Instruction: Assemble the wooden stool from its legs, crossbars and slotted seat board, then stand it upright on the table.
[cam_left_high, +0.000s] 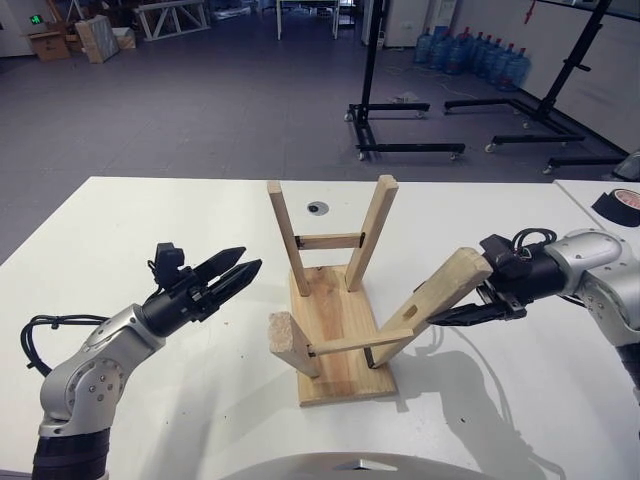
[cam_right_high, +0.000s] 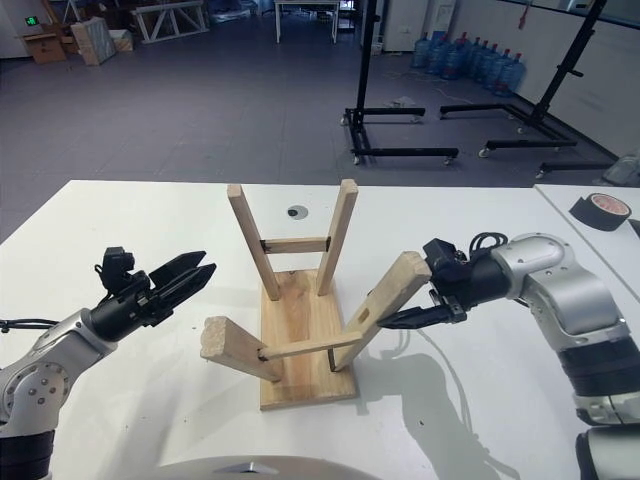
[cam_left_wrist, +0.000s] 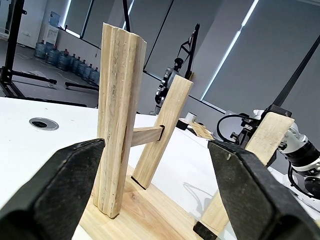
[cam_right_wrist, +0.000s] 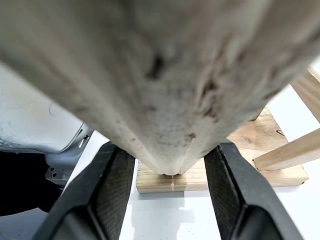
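Jaws, right: clamped on the upper end of the near-right leg (cam_left_high: 415, 318), one finger on each side face; right gripper (cam_left_high: 452, 298) at 3 o'clock of the seat board (cam_left_high: 345, 385).
Jaws, left: spread wide, nothing between them; left gripper (cam_left_high: 245, 268) above the table (cam_left_high: 150, 220) at 9 o'clock of the seat board, tips aimed at the stool.
Seat board: flat on the table, long axis 12 to 6 o'clock.
Far frame: two far legs (cam_left_high: 288, 238) joined by the far crossbar (cam_left_high: 328, 241), upright at the 12 o'clock end of the board.
Near frame: near-right leg and near-left leg (cam_left_high: 290, 342) not yet joined by the near crossbar (cam_left_high: 360, 343), tilted at the 6 o'clock end.
Held leg axis: slanted, from the jaws at 2 o'clock down to the board's edge at 8 o'clock; seating in the slot not discernible.
Free leg bearing: about 4 o'clock from the left jaws, near, apart from them.
Nearer arm: left, for the near-left leg.
Deciding relation (judged): tilt of the near frame against the board's slots; both legs to be brought upright.
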